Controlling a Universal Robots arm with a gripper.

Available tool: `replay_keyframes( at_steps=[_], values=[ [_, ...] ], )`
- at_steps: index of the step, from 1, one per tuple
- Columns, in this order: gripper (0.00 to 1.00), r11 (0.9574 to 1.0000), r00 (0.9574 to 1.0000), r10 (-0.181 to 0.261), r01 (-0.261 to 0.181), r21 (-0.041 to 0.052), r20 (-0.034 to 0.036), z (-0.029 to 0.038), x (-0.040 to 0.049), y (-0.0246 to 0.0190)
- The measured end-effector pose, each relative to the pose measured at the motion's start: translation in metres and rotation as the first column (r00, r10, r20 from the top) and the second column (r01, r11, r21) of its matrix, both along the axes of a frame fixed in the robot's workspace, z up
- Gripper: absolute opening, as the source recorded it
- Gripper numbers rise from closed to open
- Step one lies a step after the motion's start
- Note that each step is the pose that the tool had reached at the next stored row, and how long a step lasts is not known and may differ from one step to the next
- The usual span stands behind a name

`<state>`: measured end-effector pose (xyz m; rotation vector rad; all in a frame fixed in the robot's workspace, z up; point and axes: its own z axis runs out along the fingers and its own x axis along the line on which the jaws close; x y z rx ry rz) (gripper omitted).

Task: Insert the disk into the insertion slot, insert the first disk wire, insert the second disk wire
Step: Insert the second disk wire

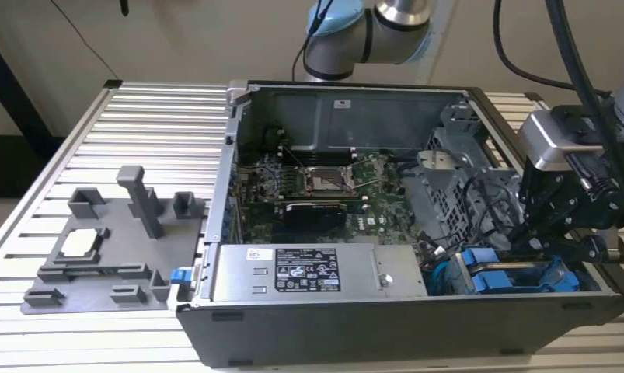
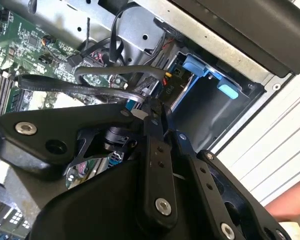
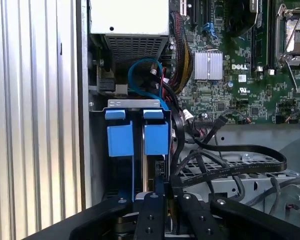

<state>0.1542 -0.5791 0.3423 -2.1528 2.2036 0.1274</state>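
Two blue carrier frames point(image 3: 156, 138) sit side by side in the grey drive cage, the insertion slot point(image 3: 135, 104), at the case's near corner on the exterior view's right point(image 1: 510, 273). The disk's metal body is hidden under them. My gripper point(image 1: 528, 247) hangs just above this cage. In both wrist views its fingers point(image 3: 155, 210) are pressed together, and the tips point(image 2: 151, 111) pinch what looks like the small connector end of a flat black disk wire point(image 2: 75, 89). That wire loops away beside the cage point(image 3: 230, 165). A blue tab point(image 2: 195, 65) of a carrier shows beyond the fingertips.
The open computer case point(image 1: 395, 326) lies on a ribbed metal table point(image 1: 156, 132). A silver power-supply box point(image 1: 317, 272) fills its near side beside the motherboard point(image 1: 322, 186). Loose black cables point(image 1: 478, 210) crowd the cage. A grey fixture point(image 1: 104, 249) stands on the exterior view's left.
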Motion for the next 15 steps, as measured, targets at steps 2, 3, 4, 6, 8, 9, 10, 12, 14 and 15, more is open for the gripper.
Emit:
replay_keyframes(
  at_steps=[2,3,4,6,8,9,10,12,14,15],
  values=[
    [0.16,1.0,1.0,-0.008,0.008,-0.0002,0.0,-0.001,0.0,0.0],
    [0.16,0.9999,0.9999,-0.011,0.011,-0.0003,0.0,-0.0015,0.0,0.0],
    [0.16,0.9999,0.9999,-0.013,0.013,-0.0002,0.0,-0.0019,0.0,0.0],
    [0.16,0.9998,0.9998,-0.018,0.018,-0.0003,0.0,-0.0029,0.0,0.0],
    [0.16,0.9998,0.9998,-0.022,0.022,-0.0006,0.0,-0.0044,0.0,-0.0001],
    [0.16,0.9997,0.9997,-0.023,0.023,-0.0007,0.0001,-0.0052,0.0,-0.0001],
    [0.16,0.9997,0.9997,-0.025,0.025,-0.0008,0.0001,-0.006,0.0,-0.0001],
    [0.16,0.9996,0.9996,-0.027,0.027,-0.0006,0.0002,-0.0077,0.0,0.0],
    [0.18,0.9996,0.9996,-0.028,0.028,0.0013,0.0003,-0.0095,0.0002,0.0],
    [0.18,0.9996,0.9996,-0.028,0.028,0.0004,0.0001,-0.0095,0.0001,-0.0001]
  ],
)
